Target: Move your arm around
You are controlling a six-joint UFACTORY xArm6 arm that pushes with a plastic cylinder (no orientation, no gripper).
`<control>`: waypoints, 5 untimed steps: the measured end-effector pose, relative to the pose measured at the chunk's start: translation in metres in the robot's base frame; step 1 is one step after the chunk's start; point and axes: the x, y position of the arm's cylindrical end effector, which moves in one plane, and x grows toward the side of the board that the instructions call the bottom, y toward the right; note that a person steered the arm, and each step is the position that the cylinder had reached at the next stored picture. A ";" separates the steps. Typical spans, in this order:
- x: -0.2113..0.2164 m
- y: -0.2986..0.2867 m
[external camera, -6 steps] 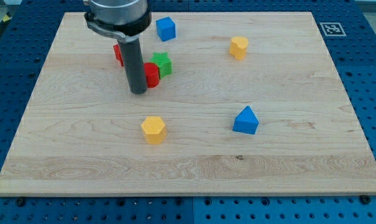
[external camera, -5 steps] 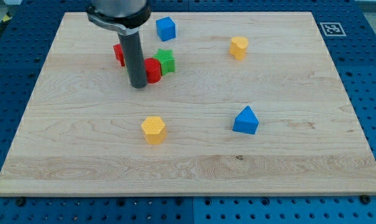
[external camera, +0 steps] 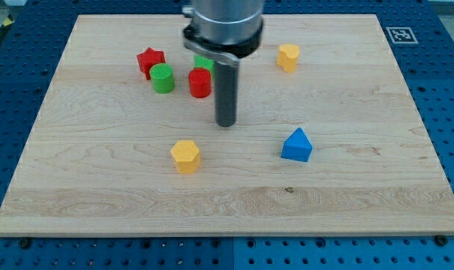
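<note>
Our tip [external camera: 225, 124]: on bare bench [external camera: 347, 187], just right of and nearer than the red cylinder [external camera: 199, 83]. It is a plain rod, so it grasps nothing.
Far left: red star [external camera: 150, 60], green cylinder [external camera: 163, 78].
Near: yellow hexagon block [external camera: 185, 156], blue triangular block [external camera: 296, 145].
Far right: yellow block [external camera: 288, 57].

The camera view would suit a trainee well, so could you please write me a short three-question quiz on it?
1. True or false: my tip touches the red cylinder.
2. Which block lies nearest the view's bottom? A) the blue triangular block B) the yellow hexagonal block C) the red star
3. Fill in: the green cylinder sits on the view's ____ of the red cylinder.

Key: 1 false, they are apart; 2 B; 3 left.
</note>
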 end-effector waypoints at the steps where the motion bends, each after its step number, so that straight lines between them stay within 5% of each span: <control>1: 0.000 -0.003; 5: 0.020 -0.003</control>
